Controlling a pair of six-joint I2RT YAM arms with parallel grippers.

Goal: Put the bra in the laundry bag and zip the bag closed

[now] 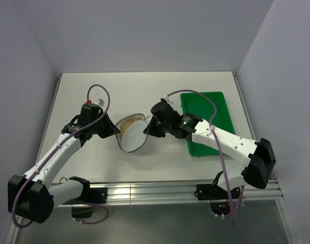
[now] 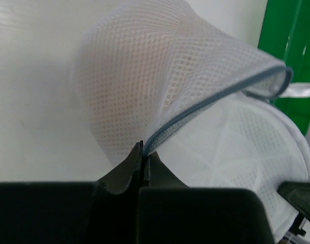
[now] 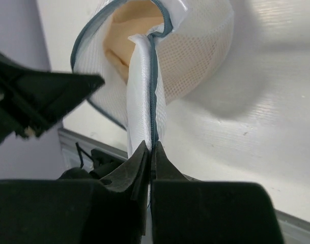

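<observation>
- Most of the soft peach-beige padded bra (image 1: 127, 127) is hidden. The top view gives only a peach patch inside the pouch. The right wrist view shows a fold of cup (image 3: 128, 35) through the gaping mouth, and the left wrist view a warm blur behind mesh (image 2: 139, 66). Its straps cannot be made out.
- In the top view both sets of fingertips show, meeting the bag's rim at its left and right sides.
- The left gripper (image 2: 143, 152) has its jaws pressed together on the grey-blue zipper rim at the bag's left side.
- The right gripper (image 3: 151, 152) is pinched tight on the zipper seam and its white fabric strip at the bag's right side.
- The round translucent white mesh laundry bag (image 1: 135, 140) sits near the middle of the white desk (image 1: 144, 91), between the two grippers.
- A green rectangular plastic tray (image 1: 205, 107) lies along the desk's right edge, its near end crossed by the right arm. Bare desk surface stretches from the bag to the far edge and the far-left corner.
- The bag's mouth stands open, the rim is lifted and the mesh is domed.
</observation>
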